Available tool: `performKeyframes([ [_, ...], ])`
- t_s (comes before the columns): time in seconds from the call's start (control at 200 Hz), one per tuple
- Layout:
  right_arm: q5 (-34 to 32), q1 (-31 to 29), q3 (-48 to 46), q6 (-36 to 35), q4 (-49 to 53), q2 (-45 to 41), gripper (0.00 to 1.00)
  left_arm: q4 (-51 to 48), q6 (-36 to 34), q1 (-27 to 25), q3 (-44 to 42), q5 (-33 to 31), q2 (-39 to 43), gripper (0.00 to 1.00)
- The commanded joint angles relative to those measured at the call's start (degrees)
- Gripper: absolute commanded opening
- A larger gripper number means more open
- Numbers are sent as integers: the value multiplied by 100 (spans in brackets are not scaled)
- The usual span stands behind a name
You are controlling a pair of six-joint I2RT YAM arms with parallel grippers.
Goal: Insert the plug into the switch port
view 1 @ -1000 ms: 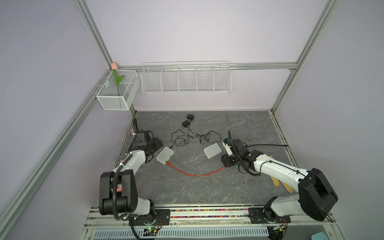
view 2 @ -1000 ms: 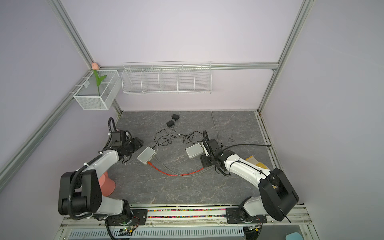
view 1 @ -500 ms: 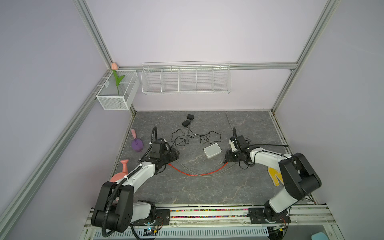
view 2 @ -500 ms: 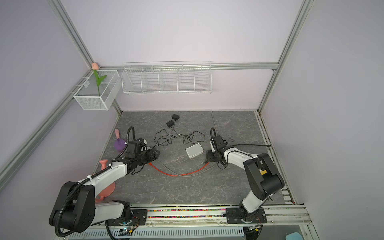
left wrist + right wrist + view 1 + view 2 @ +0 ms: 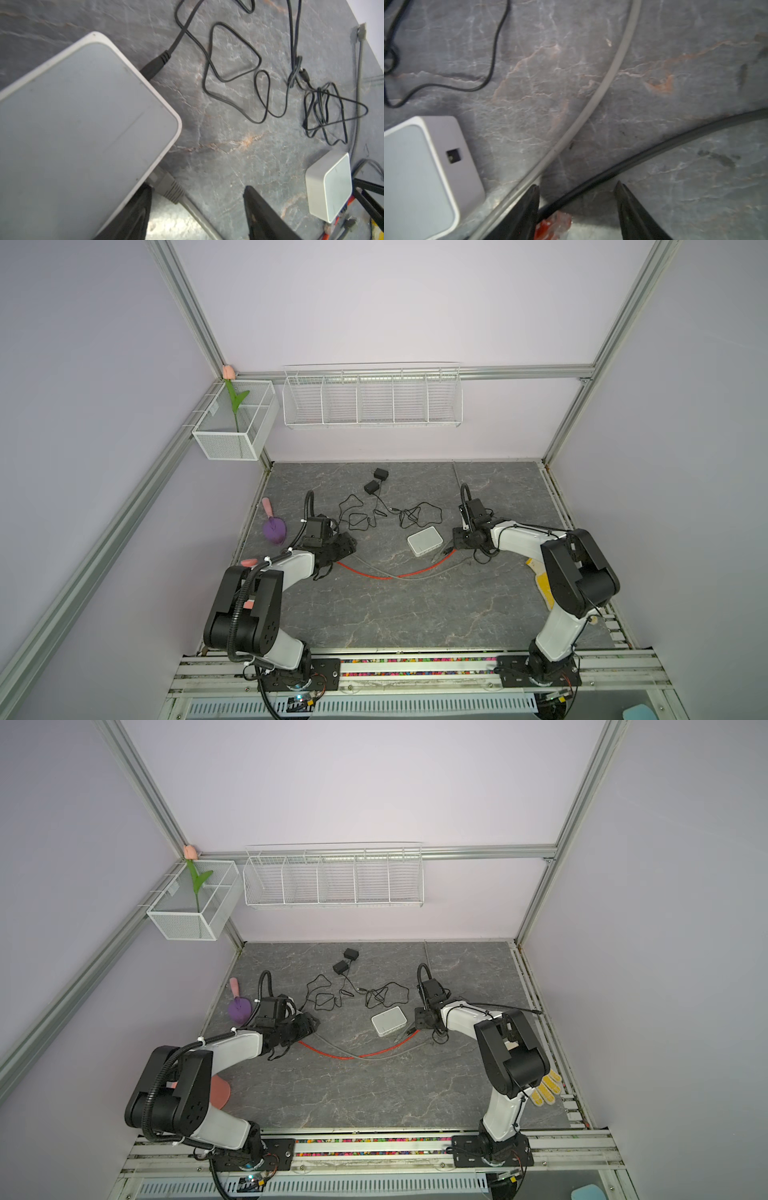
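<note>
Two white switches are on the slate table. The larger switch fills the left wrist view, with a grey plug and a black power plug in its sides. My left gripper is open; one finger lies under that switch's corner, and the grey cable runs between the fingers. The smaller switch sits mid-table and shows a square port on its side. My right gripper is open just right of it, low over the table. The red cable's clear plug lies between its fingers, untouched.
The red cable and a grey cable curve across the table between both arms. Tangled black cords with two adapters lie behind. A purple scoop is at the left edge, a yellow glove at the right.
My left arm swung in from the table's left edge and now covers the larger switch. My right arm's elbow moved left and toward the back; its gripper stayed by the smaller switch, its jaws slightly narrower.
</note>
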State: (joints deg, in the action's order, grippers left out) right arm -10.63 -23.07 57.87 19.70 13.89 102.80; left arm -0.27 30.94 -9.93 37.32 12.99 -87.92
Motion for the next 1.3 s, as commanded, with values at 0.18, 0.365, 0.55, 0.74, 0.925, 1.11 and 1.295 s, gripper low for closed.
performKeyframes([
  [0.18, -211, 293, 133, -5, 456, 17, 62, -229, -240, 906, 355, 45, -308, 71],
  [0.365, -196, 423, 275, -85, 492, 152, 62, -364, -283, 1230, 530, 199, -223, 71],
  [0.55, -183, 667, 539, -197, 625, 195, 61, -650, -352, 1330, 670, 77, 36, 71],
  [0.74, -74, 648, 787, -161, 773, -14, 60, -812, -282, 743, 644, -101, 661, 70],
  [0.925, 274, 453, 984, -11, 762, -98, 59, -762, -476, -1125, 972, -404, 775, 71],
  [1.11, 257, 225, 1179, -62, 742, 167, 61, -998, -1003, -2537, 1858, -547, -435, 71],
  [1.295, 166, 208, 1863, -296, 1111, 872, 62, -1137, -1184, -3083, 2501, -463, -1406, 70],
])
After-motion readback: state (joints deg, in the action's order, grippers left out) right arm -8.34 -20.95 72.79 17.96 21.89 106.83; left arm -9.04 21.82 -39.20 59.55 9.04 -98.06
